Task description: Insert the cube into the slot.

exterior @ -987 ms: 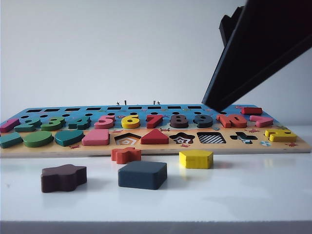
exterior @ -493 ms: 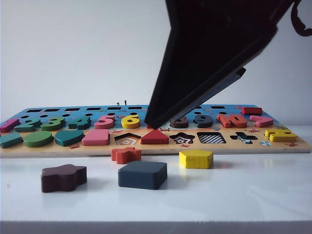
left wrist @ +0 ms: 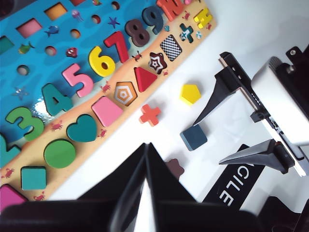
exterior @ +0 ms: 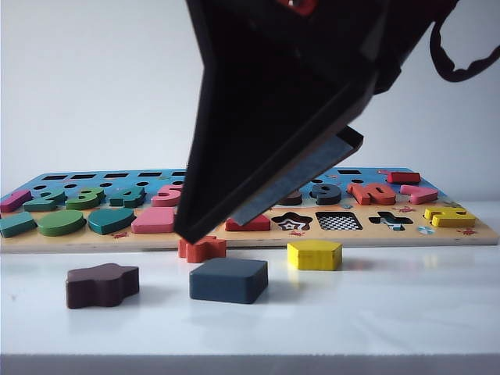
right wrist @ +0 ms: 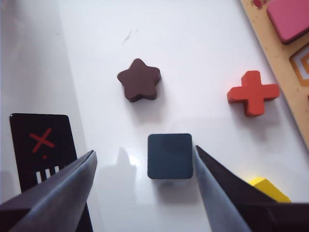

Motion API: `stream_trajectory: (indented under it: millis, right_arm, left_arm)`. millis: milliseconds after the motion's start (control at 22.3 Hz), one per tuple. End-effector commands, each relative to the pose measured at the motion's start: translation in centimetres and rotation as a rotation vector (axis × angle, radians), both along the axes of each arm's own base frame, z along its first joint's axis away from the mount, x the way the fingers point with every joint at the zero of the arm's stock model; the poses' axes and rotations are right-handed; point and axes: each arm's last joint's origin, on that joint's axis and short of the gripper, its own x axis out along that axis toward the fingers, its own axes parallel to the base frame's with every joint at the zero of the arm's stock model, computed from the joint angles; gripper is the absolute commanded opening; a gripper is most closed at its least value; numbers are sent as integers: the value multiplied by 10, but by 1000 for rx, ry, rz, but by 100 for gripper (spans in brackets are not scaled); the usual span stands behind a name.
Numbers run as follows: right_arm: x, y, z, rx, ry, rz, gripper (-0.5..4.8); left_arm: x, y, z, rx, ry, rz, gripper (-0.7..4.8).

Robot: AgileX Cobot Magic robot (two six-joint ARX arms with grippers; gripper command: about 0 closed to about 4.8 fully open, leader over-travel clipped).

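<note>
The cube point(right wrist: 170, 155) lies flat on the white table point(right wrist: 193, 58), in front of the puzzle board point(exterior: 469, 233) and clear of it. The right pincer point(right wrist: 145, 186) hangs just above it with its fingers wide apart, one on each side of the cube and touching nothing. Near the cube sit a dark brown star block point(right wrist: 139, 79), a red cross block point(right wrist: 253, 93) beside the board's edge, and a yellow pentagon block point(exterior: 313, 255). The slot point(exterior: 338, 222) with its checkerboard bottom lies open between the star recess and a cross recess (the right arm hides much of the board's middle in the exterior view). The left pincer point(left wrist: 145, 159) hangs over the table's near side, its fingers together
</note>
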Motion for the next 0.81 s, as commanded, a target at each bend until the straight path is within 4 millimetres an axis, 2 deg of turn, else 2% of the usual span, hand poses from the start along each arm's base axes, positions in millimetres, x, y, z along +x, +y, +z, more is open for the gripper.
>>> stream_trajectory:
  millis: [45, 583, 673, 718, 807]
  right_arm:
    - [3, 4, -3, -10, -17, -28, 363]
    - [7, 11, -16, -44, -10, -34, 339]
    - [7, 11, -17, -50, -7, -34, 319]
    - [7, 11, -17, -50, -8, -33, 278]
    - [7, 11, -17, -50, -10, -30, 250]
  left_arm:
    - [0, 0, 2, -10, -13, -10, 17]
    - [0, 0, 2, -8, -12, -6, 17]
    - [0, 0, 2, -8, -11, -6, 17]
    - [0, 0, 2, -8, -11, -6, 17]
    - [0, 0, 2, -8, -11, -6, 17]
